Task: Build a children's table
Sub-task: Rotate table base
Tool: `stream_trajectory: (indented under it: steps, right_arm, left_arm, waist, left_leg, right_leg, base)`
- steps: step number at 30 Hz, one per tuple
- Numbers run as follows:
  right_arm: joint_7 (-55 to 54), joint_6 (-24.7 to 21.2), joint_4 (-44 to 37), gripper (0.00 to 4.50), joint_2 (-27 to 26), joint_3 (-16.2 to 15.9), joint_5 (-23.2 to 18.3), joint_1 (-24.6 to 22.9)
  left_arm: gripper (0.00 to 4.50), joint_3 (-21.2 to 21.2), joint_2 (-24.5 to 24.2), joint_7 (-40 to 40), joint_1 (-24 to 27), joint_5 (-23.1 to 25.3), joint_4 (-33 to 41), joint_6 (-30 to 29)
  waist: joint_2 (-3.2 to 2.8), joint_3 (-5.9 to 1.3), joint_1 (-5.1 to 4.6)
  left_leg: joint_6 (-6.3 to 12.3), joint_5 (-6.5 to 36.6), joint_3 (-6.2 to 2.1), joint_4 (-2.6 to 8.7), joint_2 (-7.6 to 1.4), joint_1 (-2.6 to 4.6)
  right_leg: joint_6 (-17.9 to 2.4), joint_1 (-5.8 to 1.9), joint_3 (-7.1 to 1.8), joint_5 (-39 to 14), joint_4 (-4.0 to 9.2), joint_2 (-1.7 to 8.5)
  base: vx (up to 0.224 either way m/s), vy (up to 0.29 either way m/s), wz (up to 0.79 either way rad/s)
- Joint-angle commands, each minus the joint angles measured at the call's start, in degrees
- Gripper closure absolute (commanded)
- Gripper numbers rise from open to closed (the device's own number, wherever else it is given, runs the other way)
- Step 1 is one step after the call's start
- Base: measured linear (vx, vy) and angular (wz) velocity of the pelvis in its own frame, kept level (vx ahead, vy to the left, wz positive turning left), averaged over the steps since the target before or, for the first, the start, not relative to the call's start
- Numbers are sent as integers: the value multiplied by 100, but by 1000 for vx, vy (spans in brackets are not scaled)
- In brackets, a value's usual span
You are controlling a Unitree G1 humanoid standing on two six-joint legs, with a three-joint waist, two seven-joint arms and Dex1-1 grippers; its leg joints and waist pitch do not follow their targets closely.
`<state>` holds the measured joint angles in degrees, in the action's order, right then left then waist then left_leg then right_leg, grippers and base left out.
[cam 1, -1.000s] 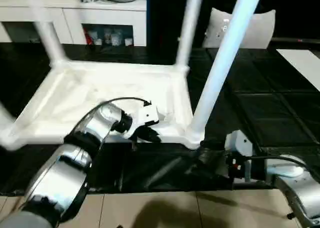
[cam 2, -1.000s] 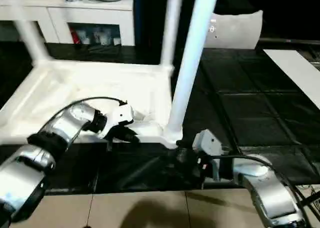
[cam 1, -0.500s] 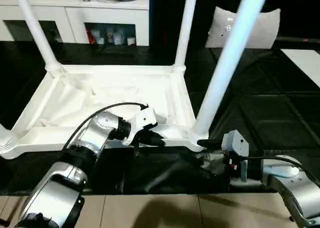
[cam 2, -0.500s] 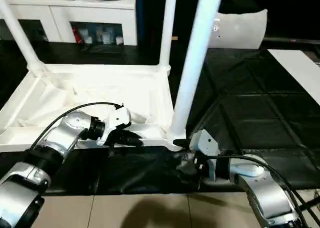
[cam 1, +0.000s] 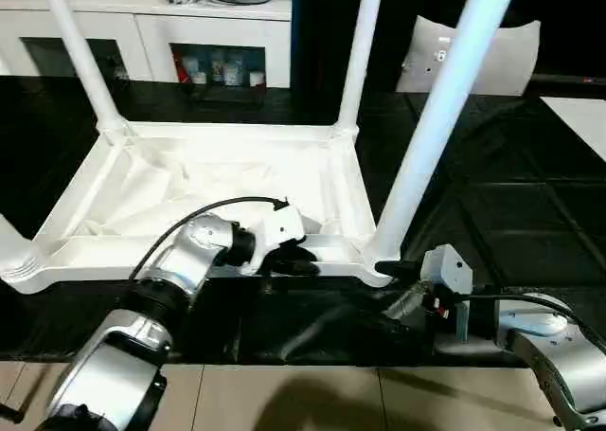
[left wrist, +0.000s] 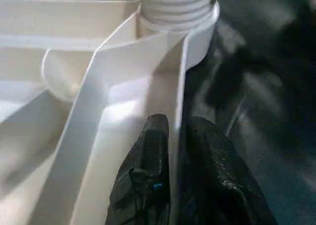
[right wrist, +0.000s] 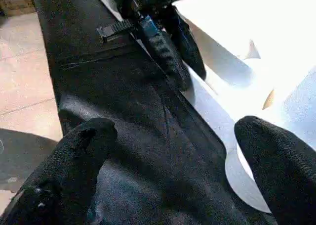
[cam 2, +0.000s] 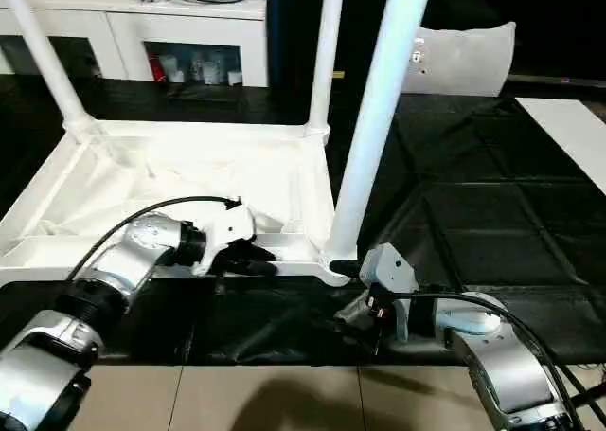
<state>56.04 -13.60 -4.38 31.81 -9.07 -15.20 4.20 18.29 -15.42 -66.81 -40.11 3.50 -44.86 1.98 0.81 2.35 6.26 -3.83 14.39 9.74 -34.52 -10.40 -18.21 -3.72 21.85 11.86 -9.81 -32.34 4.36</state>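
The left gripper straddles the table rim wall, fingers barely parted. The right gripper stands wide open, empty. Steady the rim before releasing fully.

The white plastic children's table lies upside down on the dark-covered worktable, its ribbed rectangular underside facing up. Long white tapered tube legs rise from its round corner sockets: one at the near right corner, one at the far right, one at the far left.
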Motion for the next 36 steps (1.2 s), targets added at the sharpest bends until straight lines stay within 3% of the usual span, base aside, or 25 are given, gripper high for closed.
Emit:
stream_trajectory:
  steps: [1, 3, 5, 8, 11, 12, 16, 17, 28, 33, 35, 36]
  right_arm:
    - [-3, -33, -101, 0, 41, 101, -31, 15]
    - [-14, -23, -104, 0, 34, 81, -15, 3]
    - [-21, -22, -110, 0, 37, 73, -16, -5]
    - [-26, -14, -115, 0, 47, 62, -19, -12]
    - [-27, -13, -119, 0, 51, 61, -19, -7]
    - [-28, -13, -119, 0, 52, 62, -18, -3]
    - [-12, -11, -117, 0, 59, 58, -22, 3]
    - [-8, -10, -117, 0, 60, 57, -23, 2]
    - [-9, -23, -148, 0, 57, 43, -29, -29]
    - [-25, -35, -126, 0, 55, 77, -40, 3]
    - [-90, -22, -131, 0, 55, 156, -51, -15]
    - [-174, -24, -106, 0, 66, 342, -120, 2]
  left_arm:
    - [374, 27, 69, -179, 75, -121, 68, -176]
    - [339, 84, 45, -222, 60, -59, 48, -249]
    - [339, 108, 28, -219, 61, -21, 39, -239]
    - [303, 149, 1, 43, 44, 149, -49, 61]
    - [303, 146, -5, 70, 18, 184, -110, 126]
    - [326, 145, -5, 82, 7, 191, -136, 153]
    - [338, 110, 43, 244, -49, 219, -309, 338]
    - [366, 100, 55, 229, -52, 207, -329, 345]
    - [441, 265, -45, 34, -60, 376, -489, 422]
    - [441, 136, -39, -386, -4, 78, -288, 458]
    - [441, 102, -47, -605, 110, -86, -101, 410]
    - [441, 119, -109, -771, 243, -162, 98, 420]
  waist:
    - [22, -388, 9]
    - [15, -385, 17]
    - [13, -381, 18]
    - [19, -374, 18]
    - [29, -367, 12]
    - [28, -372, 13]
    - [33, -372, 16]
    - [31, -373, 17]
    - [25, -373, 3]
    - [51, -377, -15]
    - [41, -388, -28]
    - [40, -392, -36]
  left_leg:
    - [503, -4, -162, 358, -419, -91]
    - [523, -16, -162, 356, -418, -93]
    - [521, 7, -160, 359, -412, -92]
    - [496, 101, -154, 361, -393, -89]
    - [464, 156, -152, 367, -383, -85]
    - [457, 148, -153, 366, -384, -82]
    - [476, 140, -148, 359, -362, -101]
    - [472, 146, -148, 362, -367, -97]
    - [439, 181, -160, 366, -370, -101]
    - [465, 107, -162, 367, -378, -108]
    - [481, 31, -177, 366, -413, -105]
    - [510, -36, -181, 366, -432, -109]
  right_leg:
    - [73, -398, -524, -1296, 388, 648]
    - [32, -399, -527, -1249, 383, 656]
    - [39, -402, -526, -1306, 397, 655]
    - [129, -403, -510, -1470, 429, 637]
    - [256, -400, -493, -1621, 457, 625]
    - [276, -397, -495, -1613, 456, 624]
    - [351, -404, -487, -1578, 459, 613]
    - [360, -402, -486, -1594, 462, 615]
    - [434, -401, -476, -1598, 463, 611]
    - [361, -402, -492, -1528, 436, 630]
    - [260, -400, -513, -1369, 400, 655]
    - [145, -405, -528, -1226, 366, 673]
  base:
    - [0, 0, 0]
    - [0, 0, 0]
    - [0, 0, 0]
    - [0, 0, 0]
    - [0, 0, 0]
    - [0, 0, 0]
    - [0, 0, 0]
    - [0, 0, 0]
    - [0, 0, 0]
    - [0, 0, 0]
    - [0, 0, 0]
    - [0, 0, 0]
